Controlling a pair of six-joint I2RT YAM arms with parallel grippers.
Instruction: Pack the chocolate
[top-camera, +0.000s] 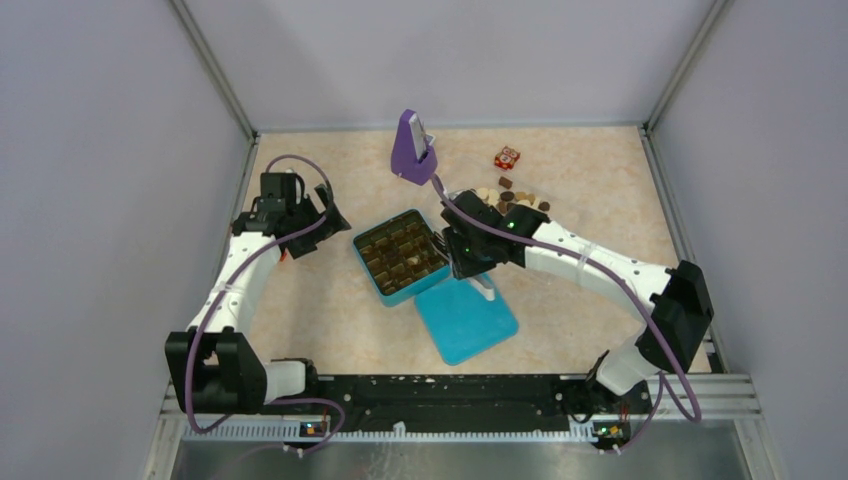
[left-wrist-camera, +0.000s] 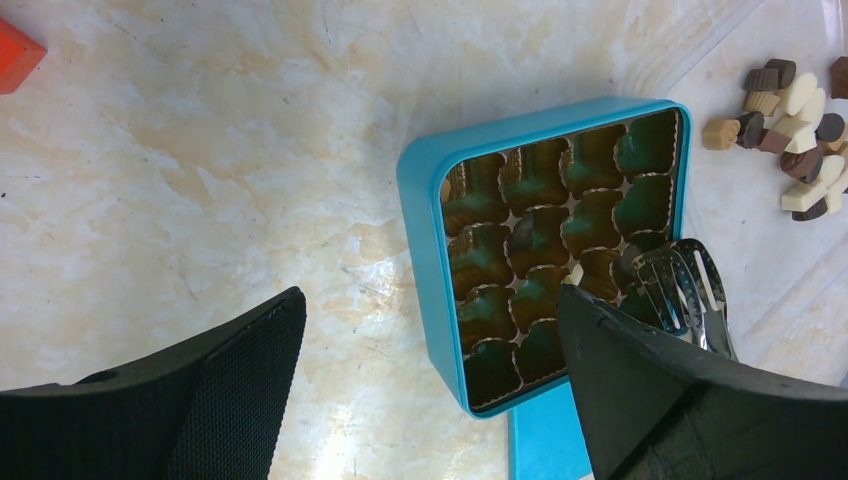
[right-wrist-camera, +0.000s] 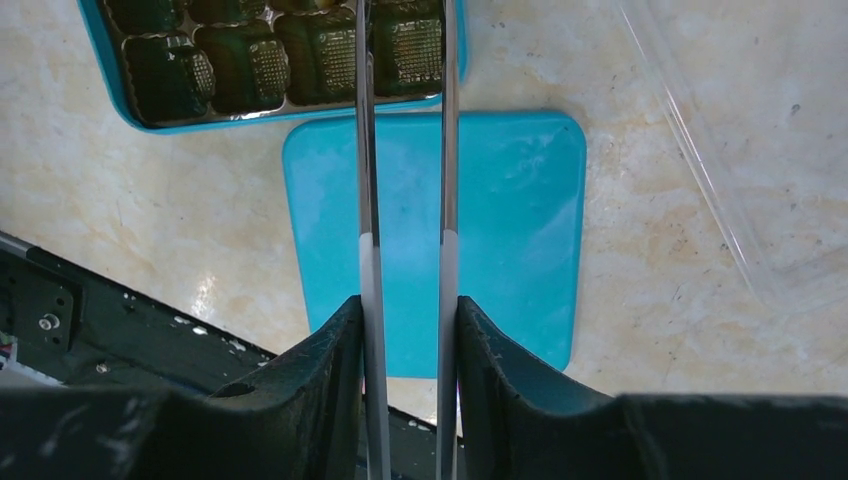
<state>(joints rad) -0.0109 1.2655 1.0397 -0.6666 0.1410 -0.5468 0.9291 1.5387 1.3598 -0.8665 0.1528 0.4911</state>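
The right end effector (right-wrist-camera: 405, 320) is gripping metal tongs (right-wrist-camera: 365, 150) over the blue tin (left-wrist-camera: 420, 230) at the middle of the counter (top-camera: 330, 310). The left end effector (left-wrist-camera: 430, 300) is hovering, fingers spread wide. The chocolate (top-camera: 512, 198) is lying heaped near the counter's far edge, right of centre.

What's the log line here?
left end effector: open | right end effector: shut on tongs over tin | chocolate: piled outside | lid: off

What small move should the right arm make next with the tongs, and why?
Probably lift the tongs, held by the right tool, out of the blue box and swing them toward the loose chocolate. Their tips sit over a corner cell, no piece shows between them, and most of the cells look empty.
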